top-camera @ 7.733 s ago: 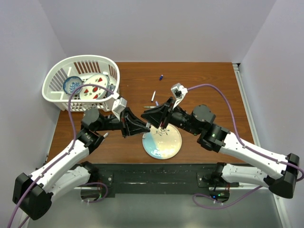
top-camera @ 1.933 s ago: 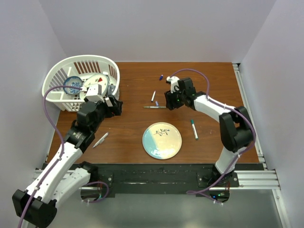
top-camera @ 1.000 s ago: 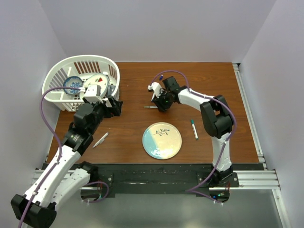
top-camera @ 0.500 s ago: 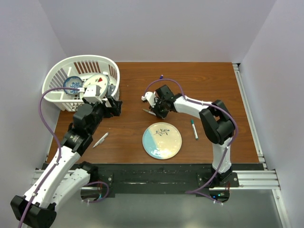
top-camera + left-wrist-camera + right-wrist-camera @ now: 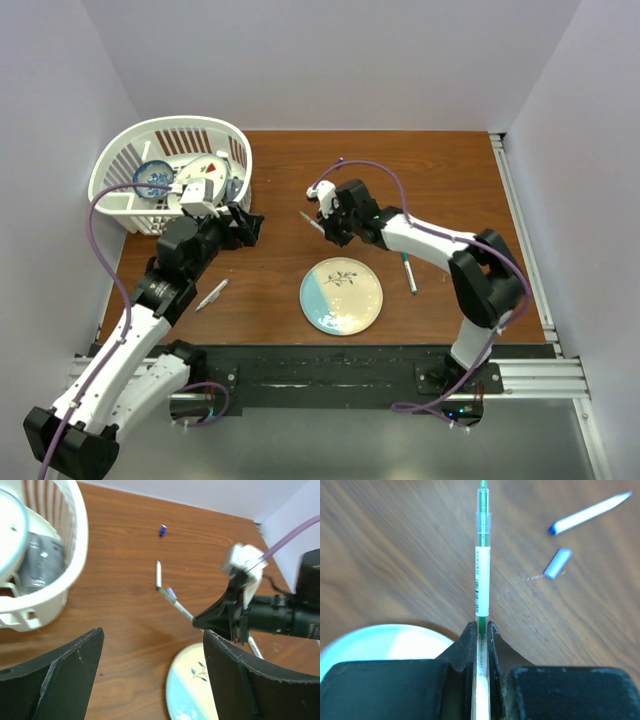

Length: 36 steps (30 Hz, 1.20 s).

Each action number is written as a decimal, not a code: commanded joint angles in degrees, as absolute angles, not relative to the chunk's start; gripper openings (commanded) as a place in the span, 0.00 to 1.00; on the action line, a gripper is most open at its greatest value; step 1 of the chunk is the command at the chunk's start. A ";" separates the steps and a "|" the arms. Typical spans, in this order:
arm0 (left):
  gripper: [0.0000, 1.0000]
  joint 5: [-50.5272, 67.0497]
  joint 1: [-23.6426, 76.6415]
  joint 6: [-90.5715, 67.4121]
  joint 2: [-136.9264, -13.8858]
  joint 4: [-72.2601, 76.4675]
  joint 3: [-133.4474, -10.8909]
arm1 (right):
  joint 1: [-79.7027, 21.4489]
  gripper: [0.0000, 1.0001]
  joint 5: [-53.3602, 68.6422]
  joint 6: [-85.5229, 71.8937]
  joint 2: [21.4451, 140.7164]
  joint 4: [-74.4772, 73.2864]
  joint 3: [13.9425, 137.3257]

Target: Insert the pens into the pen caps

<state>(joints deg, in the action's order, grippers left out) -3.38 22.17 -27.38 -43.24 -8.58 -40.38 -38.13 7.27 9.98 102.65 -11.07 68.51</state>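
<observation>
A: Step in hand? Right end effector (image 5: pixel 481 630) was clamped on the green-ink pen (image 5: pixel 482 570), held over the bench (image 5: pixel 450 170) just beyond the plate (image 5: pixel 341 296). Pick-up judged done.
B: Left end effector (image 5: pixel 152 635)?
A: Gaped wide, empty. Next move likely calls for gripping that pen too, and aligning the pen's tip.

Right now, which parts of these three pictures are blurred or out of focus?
Top external: sharp, evenly lit. Left wrist: the right gripper is a dark blur. Right wrist: the held pen is fairly sharp; the plate and purple cap are soft.
</observation>
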 commanded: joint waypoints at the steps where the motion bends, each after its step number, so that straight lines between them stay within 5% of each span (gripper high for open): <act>1: 0.84 4.65 21.88 -33.04 -45.52 -4.76 -40.25 | -38.14 0.00 12.03 -2.43 91.00 -0.28 62.42; 8: 0.82 12.20 21.88 -36.12 -50.88 2.01 -43.33 | -40.43 0.00 15.38 -11.59 77.54 12.20 49.50; 19: 0.80 22.41 22.15 -41.48 -59.06 20.91 -41.49 | -44.47 0.00 15.82 -17.84 70.58 14.15 48.07; 30: 0.50 30.75 23.11 -43.50 -62.84 29.79 -39.64 | -45.18 0.00 18.54 -19.25 69.96 14.41 48.43; 36: 0.13 33.48 23.91 -43.51 -62.84 30.85 -38.59 | -45.35 0.00 18.63 -21.27 70.84 16.43 47.81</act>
<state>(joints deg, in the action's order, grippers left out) 29.08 23.31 -42.96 -62.81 26.55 -39.62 -44.99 17.19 -19.07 70.87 12.05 47.44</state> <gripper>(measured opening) 0.209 0.079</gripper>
